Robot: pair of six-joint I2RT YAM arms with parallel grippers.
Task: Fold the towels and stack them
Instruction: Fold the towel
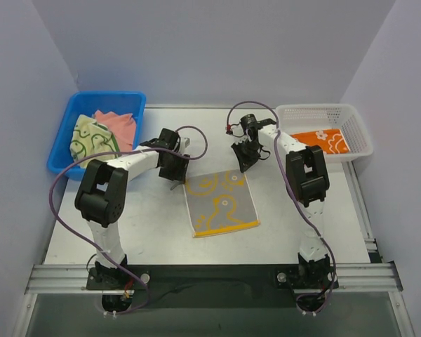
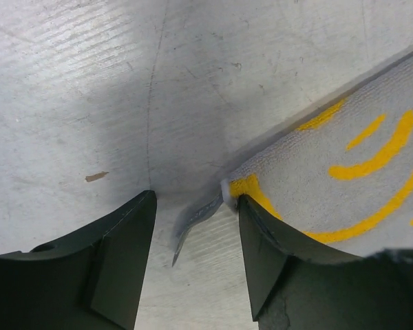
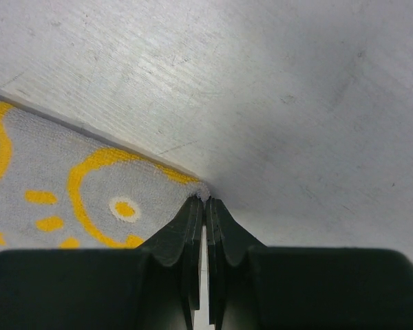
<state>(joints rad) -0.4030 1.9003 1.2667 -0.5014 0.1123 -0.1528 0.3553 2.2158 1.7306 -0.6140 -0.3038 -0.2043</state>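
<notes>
Duck towel (image 1: pixel 221 203): far-right corner mostly hidden in clamped right claw (image 3: pixel 205 203).

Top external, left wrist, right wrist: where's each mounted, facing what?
Top external: above and behind left arm and right arm; looks down on table, blue bin, white basket, duck towel.
Left wrist: on that arm, facing down; open jaws at a towel corner.
Right wrist: likewise; jaws shut on another corner.
Shared: both wrist views show the duck towel.
</notes>
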